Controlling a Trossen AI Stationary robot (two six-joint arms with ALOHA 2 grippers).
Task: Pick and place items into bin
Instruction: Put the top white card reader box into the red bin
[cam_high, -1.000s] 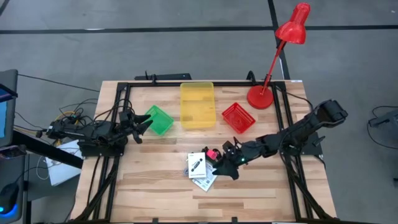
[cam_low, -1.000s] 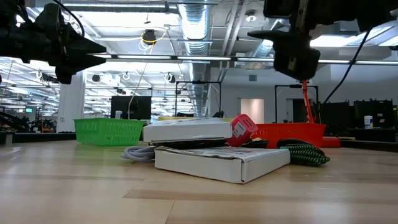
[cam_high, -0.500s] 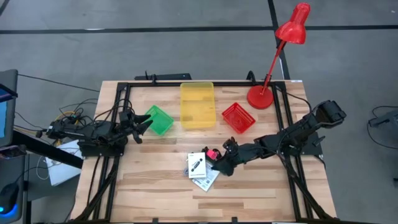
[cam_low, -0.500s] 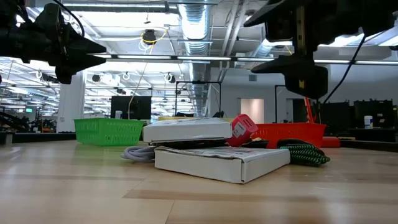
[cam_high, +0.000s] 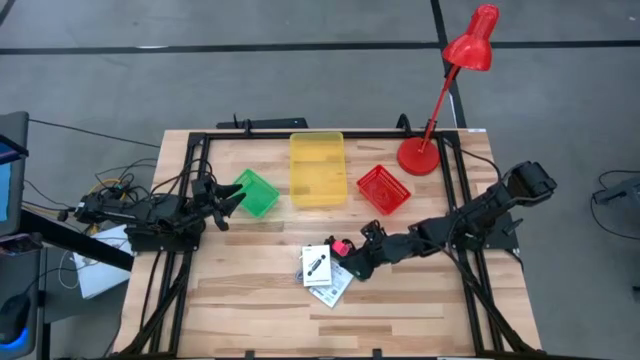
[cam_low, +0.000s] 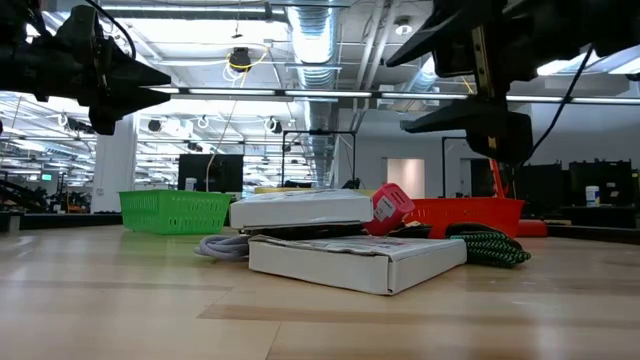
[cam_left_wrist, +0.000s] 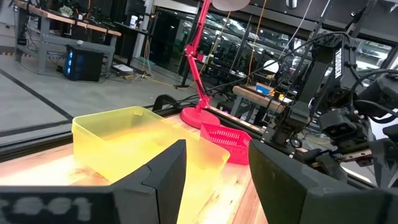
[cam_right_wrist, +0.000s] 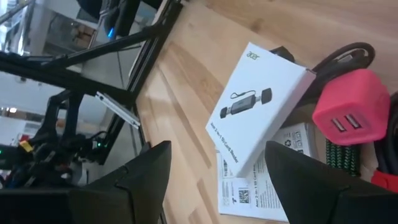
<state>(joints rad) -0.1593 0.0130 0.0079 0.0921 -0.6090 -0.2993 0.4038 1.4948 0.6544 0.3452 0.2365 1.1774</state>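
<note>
The items lie in a small pile near the table's middle. It holds a white packet (cam_high: 318, 263) with black print, which rests on a second packet (cam_high: 331, 291), a red-pink block (cam_high: 341, 246) and a green braided cable (cam_low: 490, 247). In the right wrist view the top packet (cam_right_wrist: 258, 112) and the block (cam_right_wrist: 351, 115) lie just ahead of the fingers. My right gripper (cam_high: 353, 269) hovers open just right of the pile, slanting down and clear of it. My left gripper (cam_high: 231, 200) waits open and level beside the green bin (cam_high: 255, 192).
A yellow bin (cam_high: 317, 168) and a red bin (cam_high: 383, 188) stand behind the pile, and the red desk lamp (cam_high: 440, 100) rises at the far right. A grey cable (cam_low: 220, 247) lies left of the packets. Bare wood stretches along the near edge (cam_high: 250, 320).
My right gripper has rolled about its own axis and tipped further down over the right side of the pile, staying open. The items have not moved.
</note>
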